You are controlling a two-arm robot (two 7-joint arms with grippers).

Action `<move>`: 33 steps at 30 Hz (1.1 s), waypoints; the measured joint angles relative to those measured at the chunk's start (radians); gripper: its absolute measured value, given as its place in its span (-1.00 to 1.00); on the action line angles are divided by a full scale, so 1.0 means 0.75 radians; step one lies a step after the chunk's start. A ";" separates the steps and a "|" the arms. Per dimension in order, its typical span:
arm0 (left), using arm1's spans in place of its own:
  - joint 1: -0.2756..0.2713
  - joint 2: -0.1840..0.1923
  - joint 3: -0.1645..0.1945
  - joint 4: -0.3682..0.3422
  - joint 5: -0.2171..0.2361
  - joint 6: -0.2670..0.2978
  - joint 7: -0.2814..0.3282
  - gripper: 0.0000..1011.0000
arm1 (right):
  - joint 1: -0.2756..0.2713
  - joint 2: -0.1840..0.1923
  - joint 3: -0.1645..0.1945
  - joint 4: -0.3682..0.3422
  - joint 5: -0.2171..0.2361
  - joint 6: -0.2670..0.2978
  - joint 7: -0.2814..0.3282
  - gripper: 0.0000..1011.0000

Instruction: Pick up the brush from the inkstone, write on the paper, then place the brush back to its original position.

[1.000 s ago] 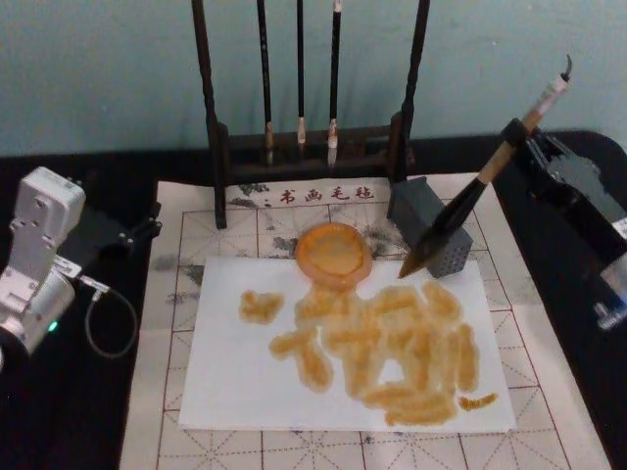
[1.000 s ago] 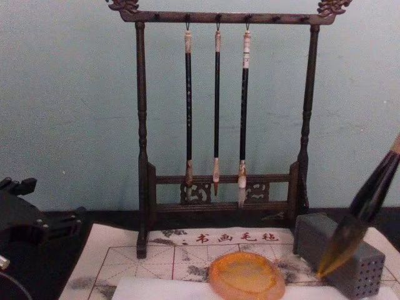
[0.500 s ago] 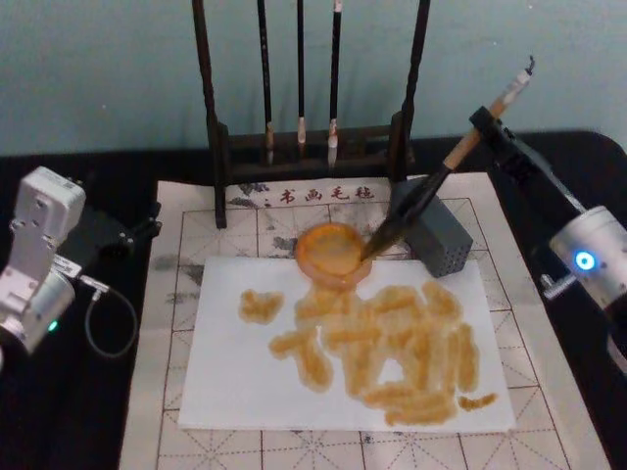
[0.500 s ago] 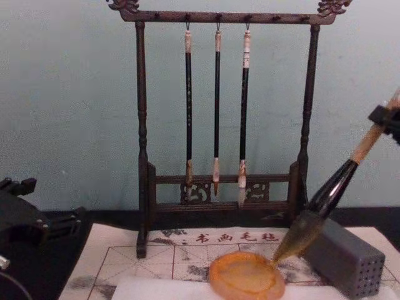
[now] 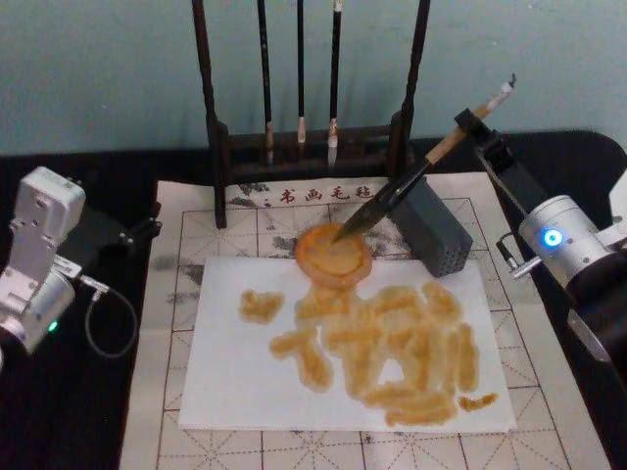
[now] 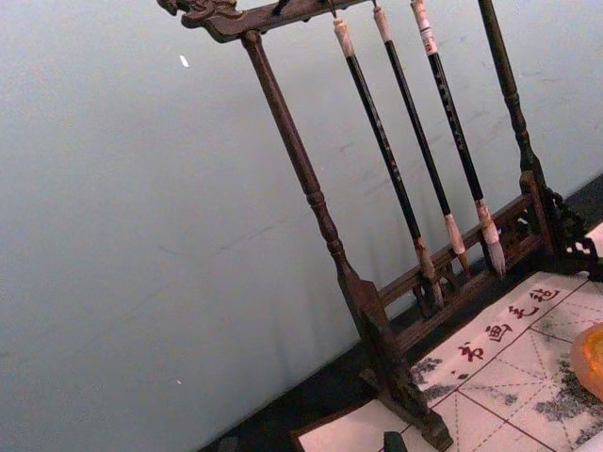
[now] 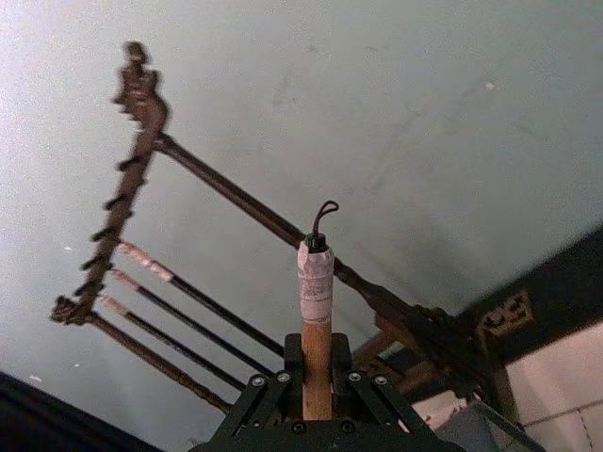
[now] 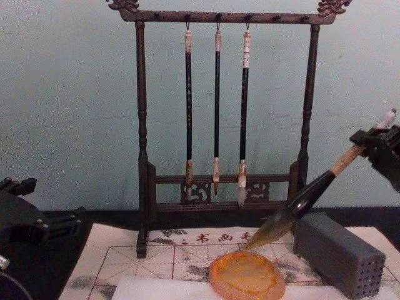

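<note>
A: One step seems to remain. The paper point(image 5: 235, 382) is covered with orange strokes, so is the brush point(image 5: 416, 178) to go back now?

B: I think so. The right gripper point(image 5: 472, 127), at two o'clock from the inkstone point(image 5: 333, 257), pinches the handle, and the tip hangs just over the dish. The next move calls for lowering it gently onto the rim, then releasing. The left gripper point(image 5: 122, 233) is parked at nine o'clock.

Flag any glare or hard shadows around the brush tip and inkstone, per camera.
Head view: light soft and even, no hard shadow under the brush at the inkstone; the blue light on the right arm glows without flare; left gripper parked beside the mat. Chest view: faint sheen on the inkstone rim, nothing washed out. Right wrist view: right gripper dark against the bright wall, brush handle readable.
</note>
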 joint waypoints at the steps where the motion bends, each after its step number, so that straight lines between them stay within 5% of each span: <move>1: 0.000 0.000 0.000 0.000 0.000 0.000 0.000 0.98 | 0.011 -0.006 -0.004 0.021 0.009 0.003 -0.008 -0.61; 11: 0.000 0.000 0.000 0.000 0.000 0.000 0.000 0.98 | 0.080 -0.038 -0.051 0.155 0.040 -0.007 -0.033 -0.61; 33: 0.000 0.000 0.000 0.000 0.000 0.000 0.000 0.98 | 0.148 -0.058 -0.136 0.285 0.043 -0.099 -0.058 -0.61</move>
